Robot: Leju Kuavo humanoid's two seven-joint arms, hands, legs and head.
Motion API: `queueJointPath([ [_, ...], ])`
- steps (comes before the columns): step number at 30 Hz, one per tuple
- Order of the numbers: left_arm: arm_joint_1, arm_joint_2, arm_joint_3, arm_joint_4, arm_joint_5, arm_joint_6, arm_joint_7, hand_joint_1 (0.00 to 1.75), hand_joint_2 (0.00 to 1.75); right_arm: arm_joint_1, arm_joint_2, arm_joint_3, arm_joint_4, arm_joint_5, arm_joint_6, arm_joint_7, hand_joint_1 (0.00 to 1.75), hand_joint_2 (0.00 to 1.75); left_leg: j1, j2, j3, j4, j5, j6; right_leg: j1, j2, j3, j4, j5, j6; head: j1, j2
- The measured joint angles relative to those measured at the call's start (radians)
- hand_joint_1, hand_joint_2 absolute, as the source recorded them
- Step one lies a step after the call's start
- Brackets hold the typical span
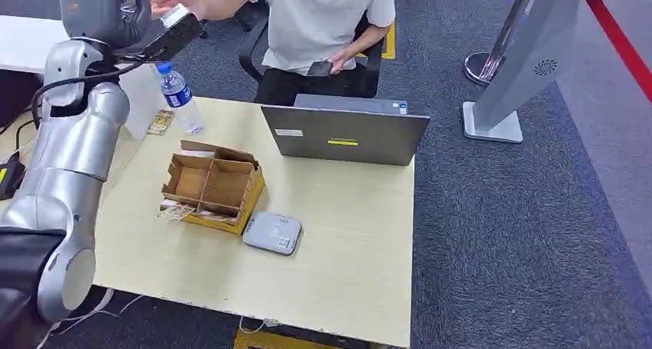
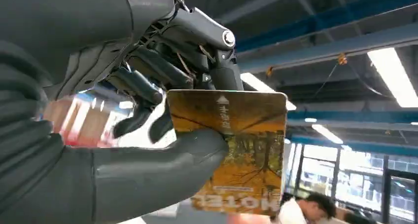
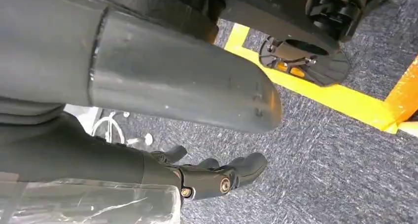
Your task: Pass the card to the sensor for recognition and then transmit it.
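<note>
Table [image 1: 346, 249] of pale wood stands on grey carpet [image 1: 523, 234].

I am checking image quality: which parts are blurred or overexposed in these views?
Left wrist view: the card in the left hand is sharp, the background soft, the ceiling lights blown out. Right wrist view: the near grey cover is sharp, the carpet too. Head view: evenly lit.

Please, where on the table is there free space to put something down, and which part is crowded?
The table is bare along its near edge, in front of the card reader, and on the right between the laptop and the near right corner. The far left is crowded: cardboard box, water bottle, loose cards.
</note>
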Motion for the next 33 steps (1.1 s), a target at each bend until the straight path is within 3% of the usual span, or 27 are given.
queueJointPath([
  [6,-0.031,0.005,-0.077,0.066,-0.128,0.088,0.03,1.75,1.75,-0.003,0.004,0.021,0.001,-0.02,0.0,0.015,0.0,0.0,0.0,0.0,0.0,0.0,0.0,0.0,0.0,0.0,0.0,0.0,0.0,0.0,0.0,0.0],
  [11,-0.031,0.004,-0.096,0.088,-0.137,0.106,0.03,1.75,1.75,-0.003,0.006,0.029,0.004,-0.024,0.0,0.015,0.0,0.0,0.0,0.0,0.0,0.0,0.0,0.0,0.0,0.0,0.0,0.0,0.0,0.0,0.0,0.0],
  [14,0.007,0.007,-0.096,0.057,-0.091,0.132,-0.005,1.75,1.75,-0.001,0.008,0.029,0.005,-0.045,-0.006,0.01,0.0,0.0,0.0,0.0,0.0,0.0,0.0,0.0,0.0,0.0,0.0,0.0,0.0,0.0,0.0,0.0],
  [16,0.096,0.022,-0.096,-0.057,-0.05,0.134,-0.028,1.75,1.75,0.004,0.01,0.029,0.005,-0.064,-0.018,0.002,0.0,0.0,-0.001,0.001,0.0,0.0,0.0,0.0,-0.001,0.001,0.001,0.0,0.0,0.0,0.0,0.0],
  [19,0.315,0.059,-0.099,-0.31,-0.024,0.142,-0.039,1.75,1.75,0.02,0.011,0.028,0.005,-0.104,-0.039,-0.019,0.0,0.0,-0.001,0.002,0.001,-0.001,-0.002,0.0,-0.001,0.003,0.001,0.0,-0.001,0.0,0.0,0.0],
  [24,0.641,0.122,-0.14,-0.645,-0.092,0.196,-0.048,1.75,1.75,0.041,0.011,0.021,0.009,-0.136,-0.056,-0.04,0.0,0.0,-0.001,0.003,0.0,-0.001,-0.004,0.0,-0.001,0.003,-0.001,-0.001,-0.004,0.001,0.0,0.0],
  [28,0.767,0.151,-0.204,-0.765,-0.125,0.168,-0.054,1.75,1.75,0.044,0.011,0.02,0.013,-0.149,-0.056,-0.048,0.0,0.0,-0.001,0.002,0.0,-0.001,-0.004,0.0,-0.001,0.002,-0.001,-0.001,-0.004,0.001,0.0,0.0],
  [33,0.795,0.193,-0.282,-0.785,-0.116,-0.021,-0.037,1.75,1.75,0.049,0.011,0.018,0.017,-0.17,-0.054,-0.06,0.0,0.0,-0.001,0.002,0.0,-0.001,-0.003,0.0,-0.001,0.001,-0.001,-0.001,-0.003,0.001,0.0,0.0],
])
